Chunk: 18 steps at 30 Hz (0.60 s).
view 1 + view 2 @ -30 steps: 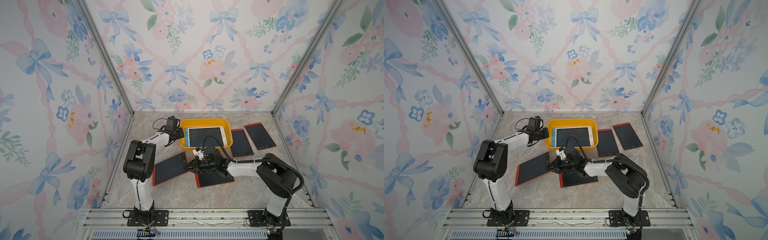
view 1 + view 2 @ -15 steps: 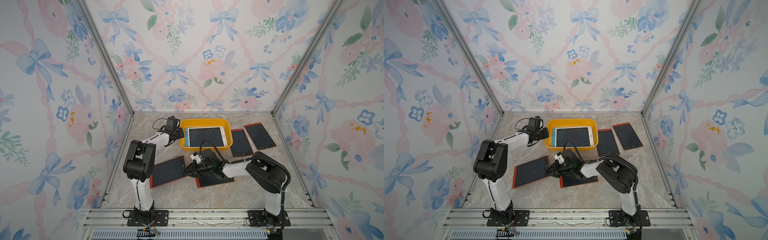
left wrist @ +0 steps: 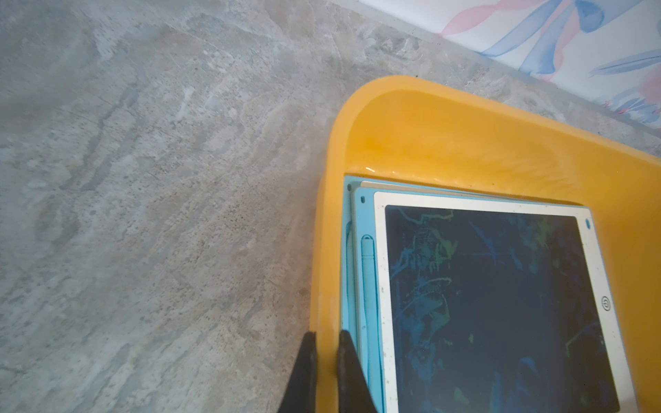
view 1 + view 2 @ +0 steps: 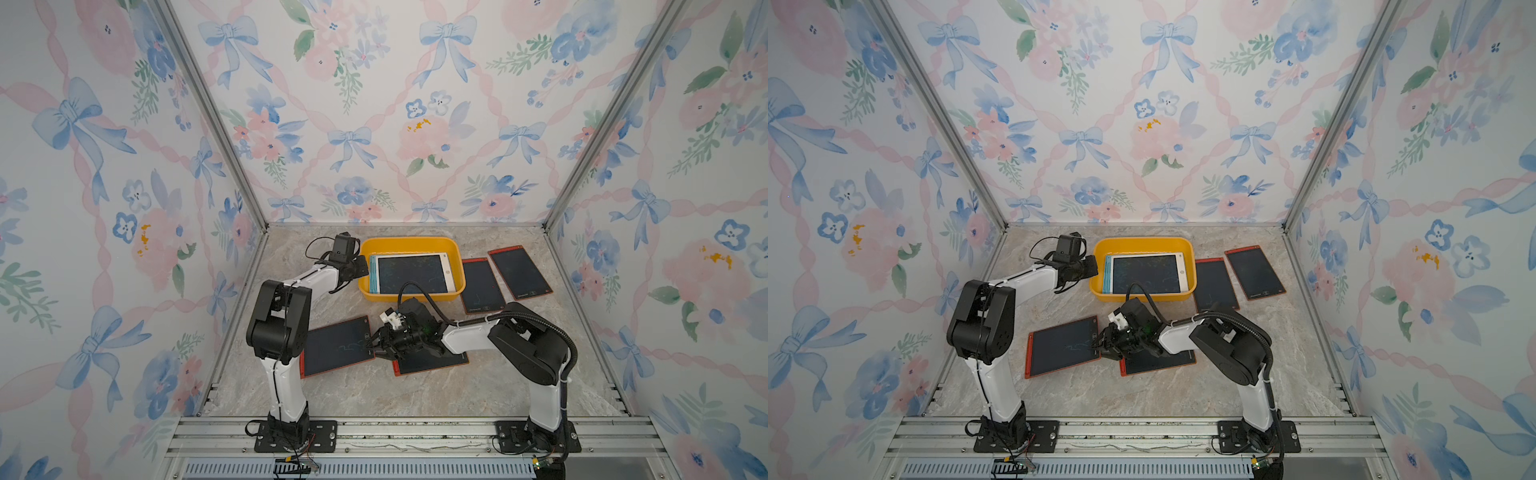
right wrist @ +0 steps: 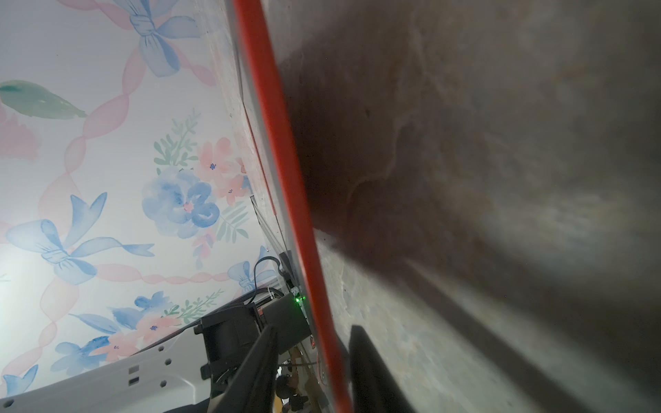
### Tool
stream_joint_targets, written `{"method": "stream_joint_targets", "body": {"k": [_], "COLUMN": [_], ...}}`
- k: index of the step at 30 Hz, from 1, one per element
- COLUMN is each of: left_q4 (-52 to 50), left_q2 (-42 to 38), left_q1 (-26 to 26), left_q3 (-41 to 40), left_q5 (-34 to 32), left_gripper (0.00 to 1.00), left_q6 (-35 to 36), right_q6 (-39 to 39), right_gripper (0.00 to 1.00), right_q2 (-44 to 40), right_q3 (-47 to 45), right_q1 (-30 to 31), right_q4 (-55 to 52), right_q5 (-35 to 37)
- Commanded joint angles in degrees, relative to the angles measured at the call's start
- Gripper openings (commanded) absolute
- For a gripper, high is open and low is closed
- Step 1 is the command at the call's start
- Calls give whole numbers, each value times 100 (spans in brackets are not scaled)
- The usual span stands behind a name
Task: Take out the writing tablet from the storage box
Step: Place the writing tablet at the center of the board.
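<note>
Left clamped on the box, right loose around a red tablet out front.

My left gripper (image 3: 326, 336) is clenched on the left rim of the box (image 4: 411, 242). My right gripper (image 5: 314, 329) stands parted astride the edge of a red tablet (image 4: 336, 347) with its right end still off the table in front of the box, gripping nothing. A white tablet (image 4: 411, 274) lies flat in the box on a blue tablet (image 4: 373, 274), so work remains. If I back out crooked, a finger could catch that red edge and drag it. Lifting my left could tip the box. My right arm hangs over a second red tablet (image 4: 432, 366), which is easily shoved. Two more red tablets (image 4: 482, 286) lie right of the box. The white tablet sits close to the walls, leaving little finger room.
</note>
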Motion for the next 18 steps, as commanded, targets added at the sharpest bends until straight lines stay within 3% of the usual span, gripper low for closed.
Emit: {"method": "stream_joint_targets", "body": {"k": [1, 18], "left_q4": [-314, -312], "left_q2": [-89, -72], "left_q1": [6, 10], "left_q3": [-184, -174], "left_q5": [-46, -28], "left_gripper": [0, 0], "left_q6": [-66, -93], "right_q6": [-387, -814], "right_gripper": [39, 41], "right_q2": [-201, -358], "right_q3": [229, 428], "right_q1": [60, 99], "right_q4": [-691, -1638], "right_q5": [-16, 143]}}
